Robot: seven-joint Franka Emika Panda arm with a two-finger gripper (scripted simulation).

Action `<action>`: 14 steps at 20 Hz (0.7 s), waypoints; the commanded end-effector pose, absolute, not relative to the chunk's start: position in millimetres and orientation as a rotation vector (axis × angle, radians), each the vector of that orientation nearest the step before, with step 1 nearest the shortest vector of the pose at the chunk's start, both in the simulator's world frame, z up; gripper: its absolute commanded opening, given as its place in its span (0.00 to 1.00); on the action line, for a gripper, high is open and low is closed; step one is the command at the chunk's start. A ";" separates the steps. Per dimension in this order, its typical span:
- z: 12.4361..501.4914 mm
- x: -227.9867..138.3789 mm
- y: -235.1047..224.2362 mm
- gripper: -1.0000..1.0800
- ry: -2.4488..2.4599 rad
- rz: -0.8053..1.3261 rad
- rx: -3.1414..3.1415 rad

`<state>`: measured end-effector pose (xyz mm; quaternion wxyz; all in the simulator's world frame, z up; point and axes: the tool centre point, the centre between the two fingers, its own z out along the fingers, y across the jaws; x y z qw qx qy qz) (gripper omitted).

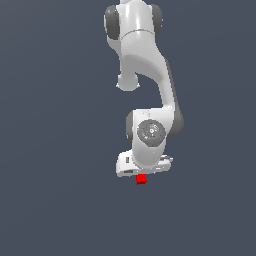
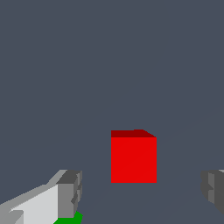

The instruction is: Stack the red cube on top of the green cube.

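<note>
On the flat slate-grey floor (image 1: 55,200), just below the white gripper (image 1: 144,172) in the exterior view, sits the red cube (image 1: 141,179), peeking out from under the hand's lower edge. In the wrist view, seen large and square-on: red cube (image 2: 133,159), bright front face, darker top face, resting on the ground between the two fingers and touching neither. Clear gaps of grey floor on both sides of it. Fingers spread wide, released, gripping nothing; one grey pad (image 2: 70,194) on its white finger to one side, the other pad (image 2: 213,189) only partly inside the frame on the opposite side. Gripper midpoint (image 2: 141,192) falling near the cube's lower face.

Right by the base of the first finger in the wrist view, a small sliver of bright green (image 2: 70,218): the green cube, mostly hidden behind that finger and cut by the frame edge. Cannot tell whether it touches the finger. Apart from the red cube, with bare floor between them. Not visible in the exterior view, covered by the arm.

Above the gripper in the exterior view, the white Panda arm (image 1: 145,70), reaching down from the top of the frame, wrist joint with its round grey cap (image 1: 151,131) facing the camera, hand pointed down toward the floor.
</note>
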<state>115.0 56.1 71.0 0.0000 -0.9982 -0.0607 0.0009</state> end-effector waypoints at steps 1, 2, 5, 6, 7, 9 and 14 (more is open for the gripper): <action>70.4 116.9 56.5 0.96 -0.192 0.001 -3.136; 70.3 117.0 56.5 0.96 -0.192 0.001 -3.136; 69.3 116.2 56.6 0.96 -0.192 0.001 -3.136; 67.3 116.3 56.6 0.96 -0.192 0.001 -3.136; 64.6 116.4 56.5 0.96 -0.192 0.001 -3.136; 56.7 116.6 56.9 0.96 -0.193 0.001 -3.136; 29.8 117.1 57.0 0.96 -0.194 0.001 -3.136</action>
